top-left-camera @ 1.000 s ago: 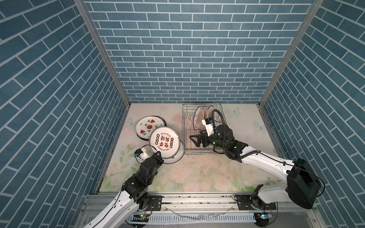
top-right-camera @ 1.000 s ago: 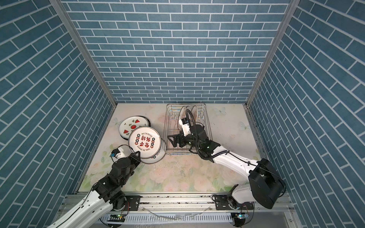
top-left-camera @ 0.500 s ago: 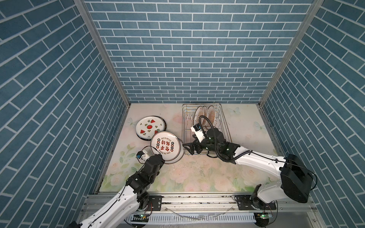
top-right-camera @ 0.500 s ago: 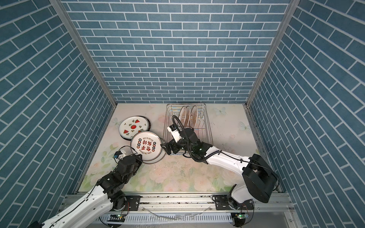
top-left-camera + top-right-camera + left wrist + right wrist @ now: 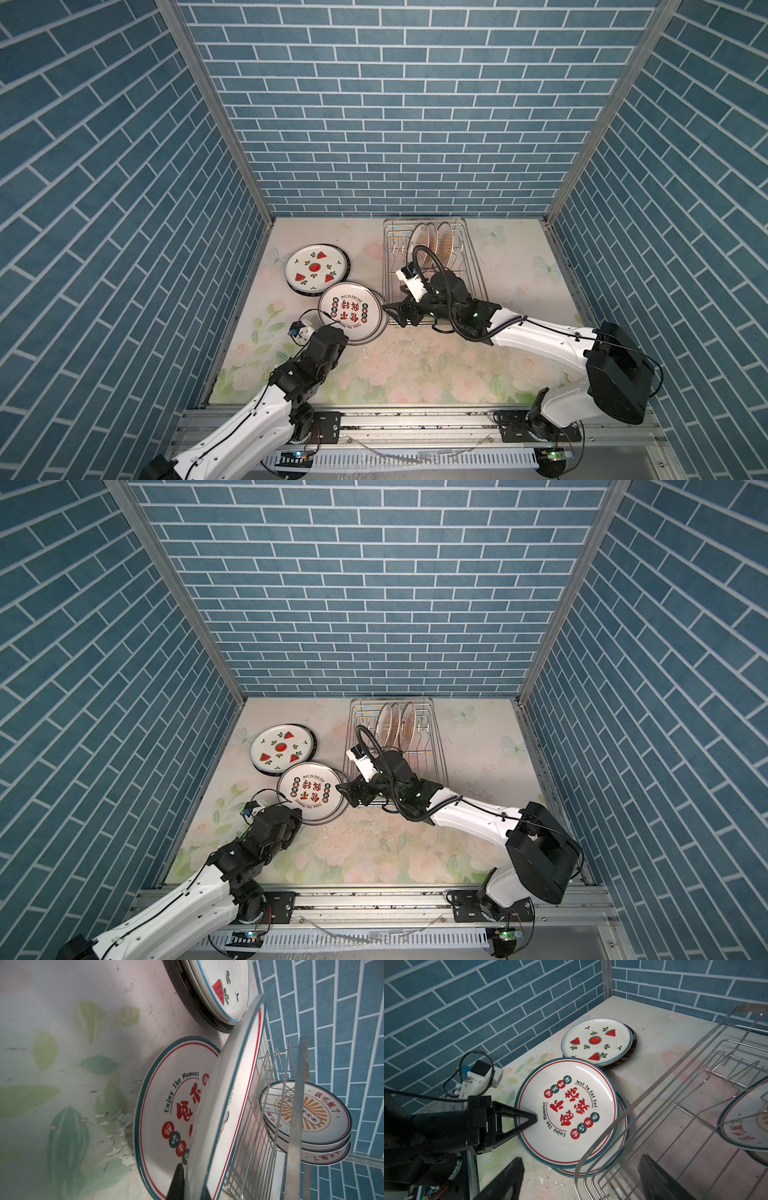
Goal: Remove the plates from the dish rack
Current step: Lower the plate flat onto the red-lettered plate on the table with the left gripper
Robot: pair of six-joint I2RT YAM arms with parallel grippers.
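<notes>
At 10 o'clock on the table (image 5: 415, 374) the watermelon plate (image 5: 316, 269) lies on a dark-rimmed one (image 5: 634, 1042). At 9 o'clock the left gripper (image 5: 532, 1121) is clamped on the rim of a lettered plate (image 5: 350, 312), tilted over its flat twin (image 5: 166, 1088). The right gripper (image 5: 395, 316), jaws apart, sits at the 7 o'clock corner of the rack (image 5: 473, 266). Three sunburst plates (image 5: 444, 247) stand upright at its 12 o'clock end. I judge them glazed, stiff, slick, chippable and fairly heavy, so pinch each by its top rim and lift straight up
</notes>
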